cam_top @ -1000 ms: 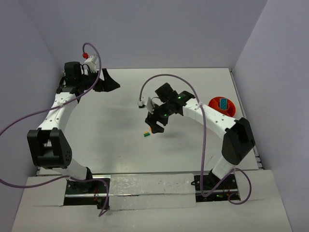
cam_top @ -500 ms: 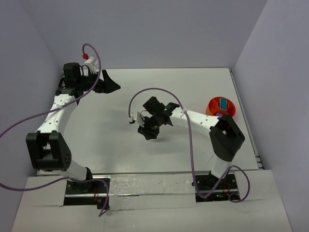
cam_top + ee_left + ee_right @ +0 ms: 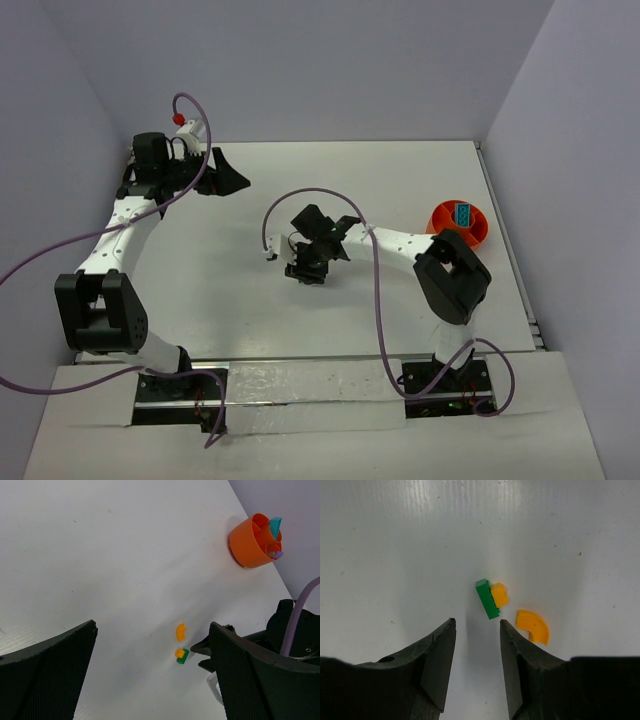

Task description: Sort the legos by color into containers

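Observation:
A green lego (image 3: 487, 598) with a small orange lego (image 3: 499, 594) stuck to its side lies on the table, and a curved orange lego (image 3: 533, 626) rests just to its right. My right gripper (image 3: 476, 625) is low over them, open by a narrow gap with nothing between its fingers; the green lego lies just ahead of the tips. The top view shows the right gripper (image 3: 308, 272) covering these legos. The orange container (image 3: 440, 215) at the right holds a teal lego (image 3: 463, 213). My left gripper (image 3: 225, 170) stays wide open at the back left, and the left wrist view shows its fingers holding nothing.
From the left wrist I see the container (image 3: 252, 540) lying far off with a teal lego (image 3: 275, 525) and a purple piece (image 3: 276, 555) inside. The right arm's purple cable (image 3: 300, 195) loops above the table. Walls close the table at the back and sides.
The right arm has swung left and down over the green and orange legos, now hiding them from above. Its jaws have narrowed. The left arm has not moved.

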Controlling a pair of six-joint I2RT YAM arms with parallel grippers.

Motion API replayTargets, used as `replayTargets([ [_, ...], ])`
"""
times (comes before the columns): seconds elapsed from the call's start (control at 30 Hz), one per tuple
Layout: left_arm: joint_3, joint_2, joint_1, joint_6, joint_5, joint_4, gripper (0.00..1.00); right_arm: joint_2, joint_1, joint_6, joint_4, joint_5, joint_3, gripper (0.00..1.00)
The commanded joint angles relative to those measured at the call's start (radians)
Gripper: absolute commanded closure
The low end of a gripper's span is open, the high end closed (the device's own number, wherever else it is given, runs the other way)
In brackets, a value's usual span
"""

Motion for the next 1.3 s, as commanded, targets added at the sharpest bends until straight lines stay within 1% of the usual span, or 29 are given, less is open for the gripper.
replayTargets([
  [0.0,0.009,-0.001,0.001,0.006,0.027,0.056,0.01,0.019,-0.002,-0.04,0.049,0.028,0.023,0.52],
  [0.47,0.001,0.002,0.001,0.006,0.023,0.061,0.01,0.093,-0.002,-0.063,0.082,0.049,0.044,0.53],
  [0.53,-0.002,0.002,0.001,0.003,0.022,0.063,0.01,0.093,-0.002,-0.066,0.09,0.048,0.037,0.57],
  [0.57,-0.002,0.003,0.001,0.001,0.021,0.063,0.01,0.09,0.0,-0.066,0.092,0.044,0.034,0.61],
  [0.7,-0.01,0.002,0.001,-0.001,0.019,0.063,0.01,0.07,0.001,-0.078,0.11,0.032,-0.002,0.71],
  [0.8,-0.018,0.0,0.001,-0.002,0.019,0.059,0.01,0.053,0.003,-0.094,0.105,0.023,-0.023,0.81],
  [0.87,-0.022,-0.004,0.001,-0.001,0.018,0.056,0.02,0.039,0.002,-0.102,0.103,0.023,-0.037,0.83],
  [1.0,-0.042,-0.015,0.001,0.001,0.02,0.05,0.02,-0.009,0.0,-0.126,0.1,0.02,-0.074,0.91],
  [1.07,-0.061,-0.02,-0.001,-0.001,0.028,0.048,0.03,-0.047,0.0,-0.136,0.095,0.02,-0.09,0.98],
  [1.1,-0.073,-0.023,-0.001,0.001,0.032,0.043,0.03,-0.059,0.0,-0.141,0.092,0.022,-0.097,1.0],
  [1.27,-0.117,-0.022,-0.022,0.015,0.072,0.004,0.05,-0.185,-0.001,-0.19,0.07,0.028,-0.127,1.0],
])
